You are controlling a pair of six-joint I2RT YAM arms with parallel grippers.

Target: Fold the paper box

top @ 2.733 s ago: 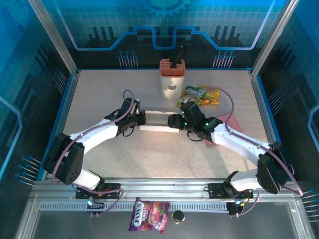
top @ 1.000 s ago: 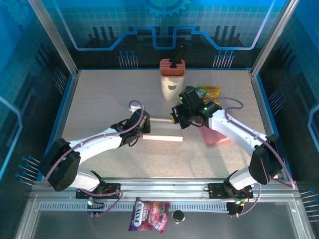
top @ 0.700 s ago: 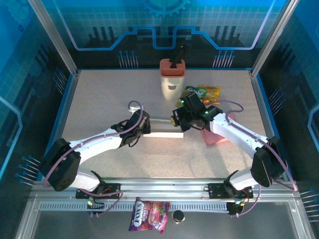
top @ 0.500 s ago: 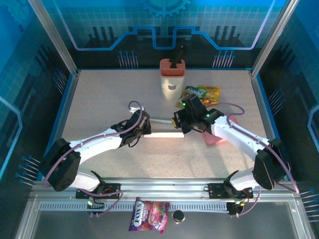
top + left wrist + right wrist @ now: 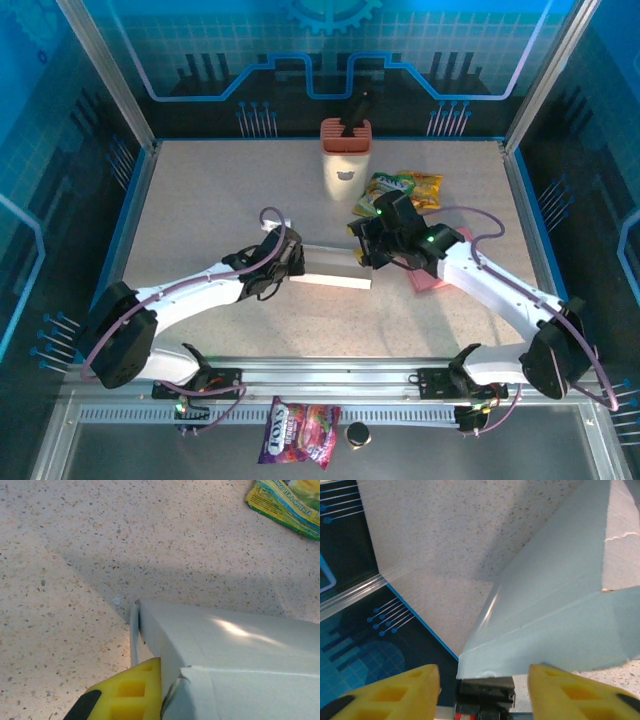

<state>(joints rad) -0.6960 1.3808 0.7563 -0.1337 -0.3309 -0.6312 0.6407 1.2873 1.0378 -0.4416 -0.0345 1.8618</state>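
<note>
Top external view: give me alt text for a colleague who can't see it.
Two white arms meet at a long white paper box, the left end effector at its left end and the right end effector at its right end. Behind them stand an orange-topped holder and a green-and-yellow snack packet.

Robot lab, a staged data-collection cell. Speckled table (image 5: pixel 200 200) fenced by aluminium posts (image 5: pixel 105 75) at the far corners. Blue wall panels (image 5: pixel 330 50) printed with circuit and gear graphics run along the far edge and both sides. 2 white arms, left arm (image 5: pixel 190 288) and right arm (image 5: pixel 490 285), bolted to a metal rail (image 5: pixel 330 376) at the near edge, purple cables looped along them. Props: snack packet (image 5: pixel 402 188) toward the far edge, another packet (image 5: pixel 300 432) on the metal tray (image 5: pixel 470 455) below the rail.
</note>
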